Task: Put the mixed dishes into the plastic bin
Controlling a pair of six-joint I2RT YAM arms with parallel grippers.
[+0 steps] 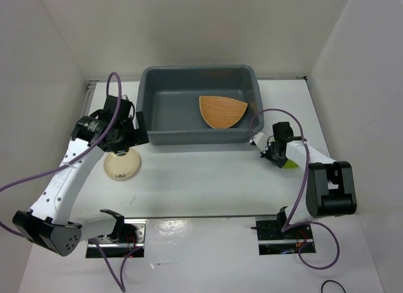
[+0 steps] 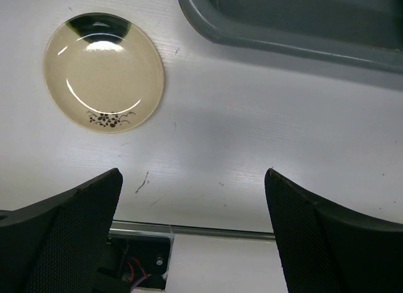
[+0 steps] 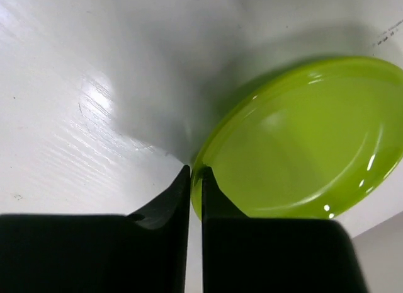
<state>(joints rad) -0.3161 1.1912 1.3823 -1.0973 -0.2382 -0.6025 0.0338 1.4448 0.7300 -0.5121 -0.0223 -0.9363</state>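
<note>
The grey-blue plastic bin [image 1: 151, 94] stands at the back centre with the orange-brown woven plate [image 1: 221, 110] inside it. The cream saucer [image 1: 122, 165] with a dark mark lies on the table left of the bin, also in the left wrist view [image 2: 104, 72]. My left gripper [image 1: 140, 137] is open and empty, above the table between the saucer and the bin's front wall [image 2: 283, 44]. My right gripper [image 3: 196, 174] is shut on the rim of the lime-green plate [image 3: 302, 142], right of the bin, where the plate shows only as a green sliver [image 1: 290, 164]. No clear cups are in view.
White walls enclose the table on three sides. Two metal mounting plates [image 1: 283, 233] with wiring sit at the near edge by the arm bases. A purple cable [image 1: 264, 113] loops from the right arm beside the bin's right corner.
</note>
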